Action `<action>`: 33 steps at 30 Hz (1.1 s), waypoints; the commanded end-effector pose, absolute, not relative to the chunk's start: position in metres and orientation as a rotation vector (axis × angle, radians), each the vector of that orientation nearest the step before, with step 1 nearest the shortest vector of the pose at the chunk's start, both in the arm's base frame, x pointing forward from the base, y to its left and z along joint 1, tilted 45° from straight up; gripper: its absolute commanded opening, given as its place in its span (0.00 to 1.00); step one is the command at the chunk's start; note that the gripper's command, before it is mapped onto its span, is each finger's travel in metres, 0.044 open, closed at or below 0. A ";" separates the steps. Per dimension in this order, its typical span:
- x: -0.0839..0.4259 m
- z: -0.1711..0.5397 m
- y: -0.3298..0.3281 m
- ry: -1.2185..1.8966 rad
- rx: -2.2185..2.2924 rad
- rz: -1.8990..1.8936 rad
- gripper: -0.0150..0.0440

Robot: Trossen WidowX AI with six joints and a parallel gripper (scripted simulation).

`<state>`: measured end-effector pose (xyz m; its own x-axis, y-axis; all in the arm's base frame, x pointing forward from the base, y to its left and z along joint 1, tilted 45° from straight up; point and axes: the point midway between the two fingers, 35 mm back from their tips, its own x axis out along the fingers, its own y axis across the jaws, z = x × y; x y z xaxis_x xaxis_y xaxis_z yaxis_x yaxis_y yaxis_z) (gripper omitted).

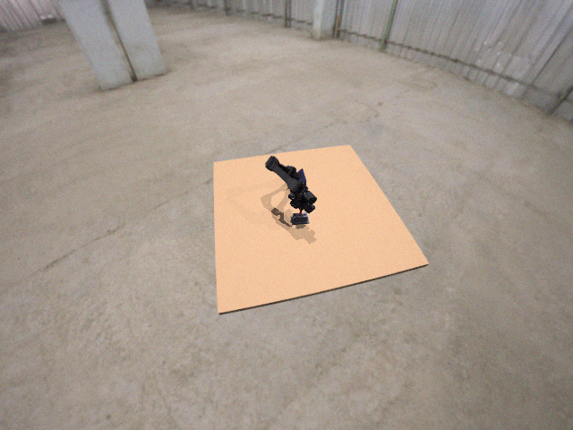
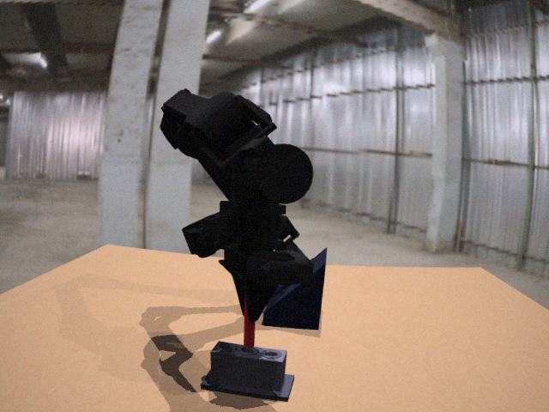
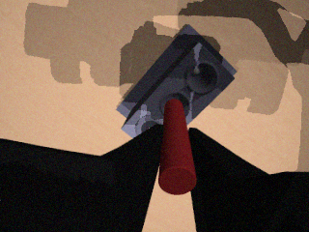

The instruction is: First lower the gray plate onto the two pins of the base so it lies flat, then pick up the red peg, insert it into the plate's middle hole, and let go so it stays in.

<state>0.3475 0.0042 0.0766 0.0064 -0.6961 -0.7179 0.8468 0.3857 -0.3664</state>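
Exterior view, left to right: arm shadow (image 1: pixel 277 215) (image 2: pixel 172 359) (image 3: pixel 103 68) spread over the left part of the tan desk top (image 1: pixel 259 268) (image 2: pixel 421 332) (image 3: pixel 48 116). Next, the dark base (image 1: pixel 301 223) (image 2: pixel 286 388) (image 3: pixel 232 72), flange flat on the desk, around mid-surface in the top view, well in from all four corners. The gray plate (image 1: pixel 299 219) (image 2: pixel 246 370) (image 3: pixel 166 89), judged to be the thick block with three round openings, sat level on it, presumably so the pins fixed its middle hole in place. Pins not clearly visible.

Red peg (image 1: pixel 301 211) (image 2: pixel 250 333) (image 3: pixel 177 145) stood about upright, lower end at the middle hole; couldn't tell how deep. Gripper (image 1: pixel 301 210) (image 2: pixel 249 315) (image 3: pixel 174 133) came from above, fingers narrowed and clamped on the peg's upper part, likely to leave its lower end free to enter. Dark blue wedge (image 1: pixel 302 176) (image 2: pixel 305 305) was last, behind, nearer the far edge, apart from the plate.

Plate step looked done; insertion under way. Next: straight down, then release. Any tilt could jam the peg on the rim.
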 end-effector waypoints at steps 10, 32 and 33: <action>0.347 0.069 -0.004 0.988 0.180 -1.218 0.25; 0.347 0.068 -0.005 0.988 0.187 -1.222 0.25; 0.347 0.068 -0.005 0.988 0.187 -1.222 0.25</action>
